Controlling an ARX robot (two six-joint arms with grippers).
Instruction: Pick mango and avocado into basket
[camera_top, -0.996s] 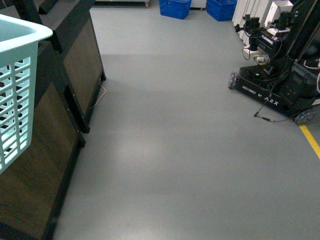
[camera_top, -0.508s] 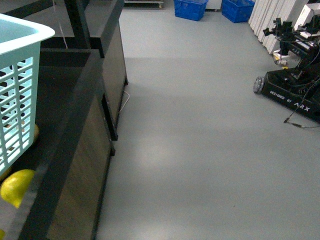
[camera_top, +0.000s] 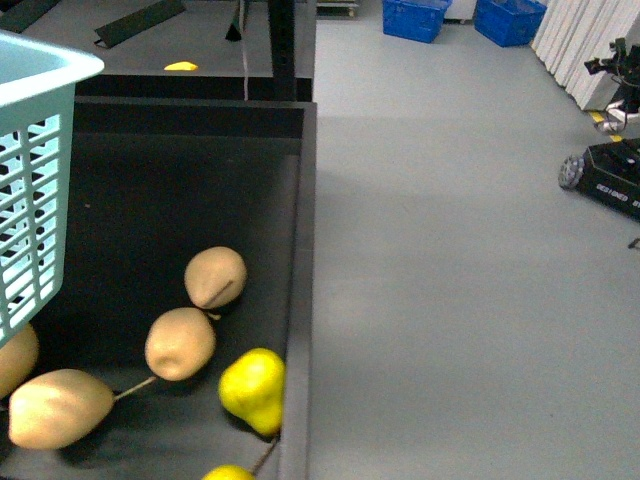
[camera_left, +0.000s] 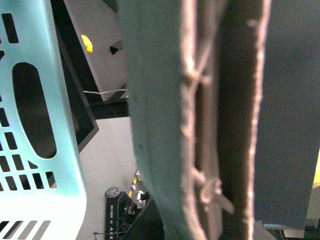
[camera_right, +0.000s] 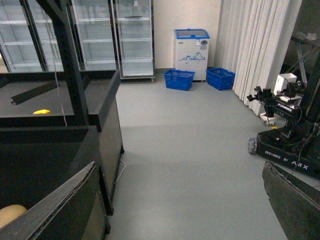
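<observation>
The left claw (camera_left: 225, 125) sits so close to its own camera that everything blurs, but two dark slabs look pinched onto the grey-brown handle (camera_left: 236, 75) of the basket (camera_top: 35, 170), with a white zip tie (camera_left: 207, 187) wedged in the narrow gap. The right claw (camera_right: 179, 165) is spread wide with only floor between its two dark fingers (camera_right: 50, 210). From where the robot faces, the teal basket hangs at the far left over the near black bin (camera_top: 300, 300). Only one corner and a slotted wall show, so its inside is hidden. It covers part of a tan pear (camera_top: 14, 360). Three more tan pears (camera_top: 180, 343) lie loose on the bin's dark floor, and a yellow pear (camera_top: 252, 388) lies against the right wall. A second yellow one (camera_top: 228, 472) is cut off at the lower edge. In the farther bin, beyond a black upright, lies a small oblong yellow-orange fruit, probably the mango (camera_top: 180, 67), though it is too small to be sure. Right of the bin wall the grey floor (camera_top: 450, 300) runs wide open back to two blue crates (camera_top: 415, 18). Another robot's wheeled base (camera_top: 605, 175) is half cut off at the right edge.
</observation>
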